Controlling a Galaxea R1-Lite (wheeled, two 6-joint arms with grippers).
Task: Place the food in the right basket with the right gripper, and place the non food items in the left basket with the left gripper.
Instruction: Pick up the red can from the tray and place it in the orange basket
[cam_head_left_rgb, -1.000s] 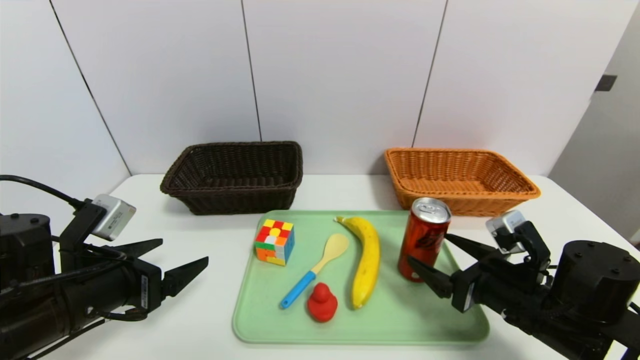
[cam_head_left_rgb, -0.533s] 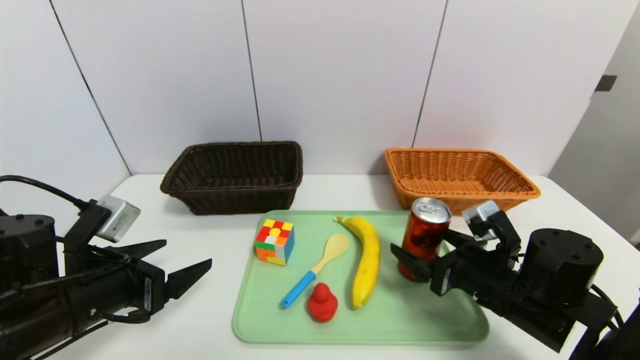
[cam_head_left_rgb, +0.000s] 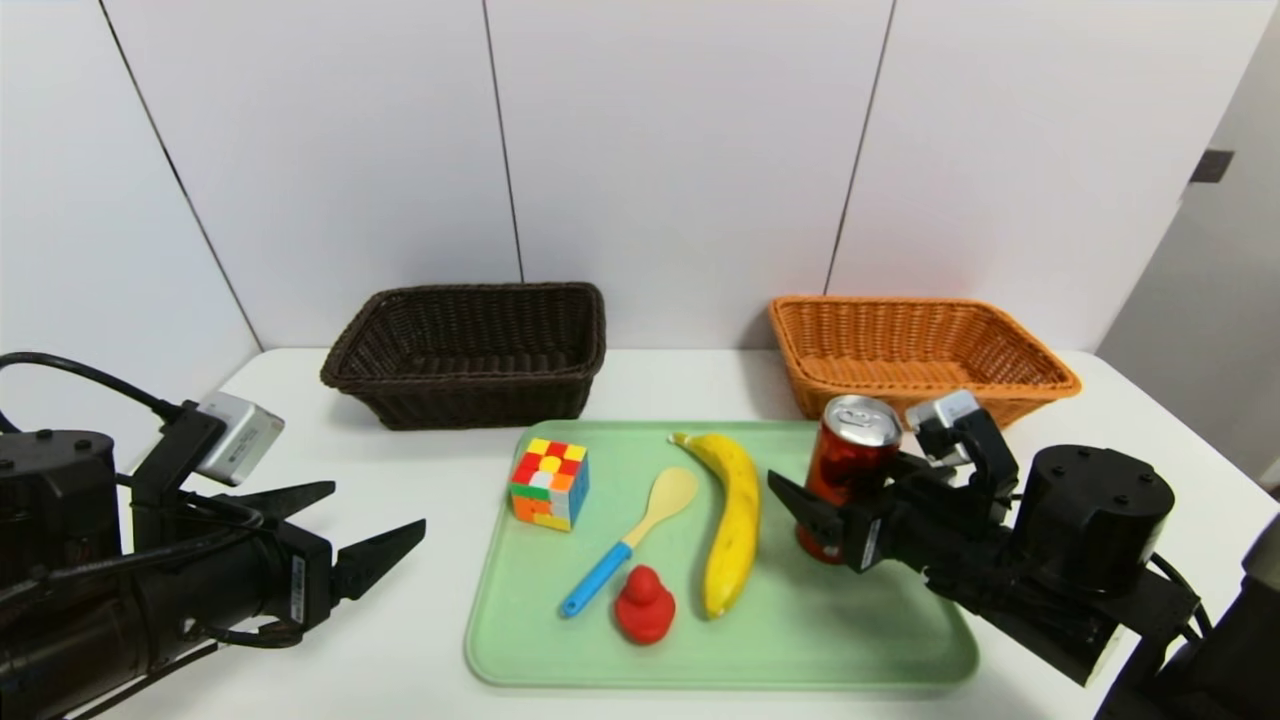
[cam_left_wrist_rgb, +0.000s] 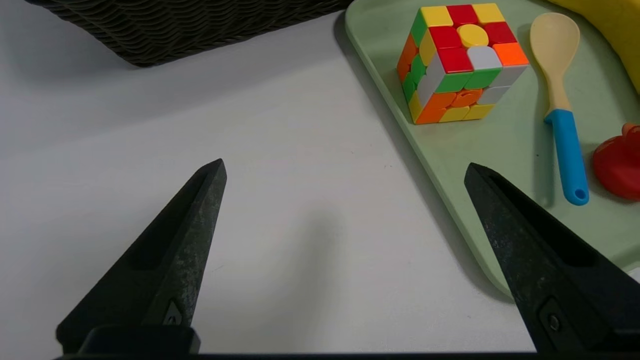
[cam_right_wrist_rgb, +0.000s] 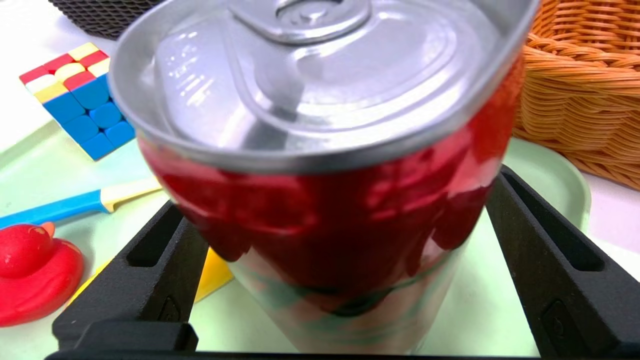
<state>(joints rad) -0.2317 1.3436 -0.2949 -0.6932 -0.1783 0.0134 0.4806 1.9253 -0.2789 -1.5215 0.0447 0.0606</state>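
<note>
White worktop (cam_head_left_rgb: 420, 640): right tool (cam_head_left_rgb: 845, 485) fully spread, straddling upright red can (cam_head_left_rgb: 848, 470) for side grasp, nothing gripped; left tool (cam_head_left_rgb: 370, 530) spread, empty, parked.

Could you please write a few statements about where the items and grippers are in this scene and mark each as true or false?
1. The red can stands upright between the open fingers of the right gripper. True.
2. The banana lies in the orange basket. False: it lies on the green tray.
3. The left gripper holds the puzzle cube. False: it hangs open over the table, beside the tray.
4. The dark basket holds the red duck. False: the duck sits on the tray.
5. The spoon lies between cube and banana. True.
</note>
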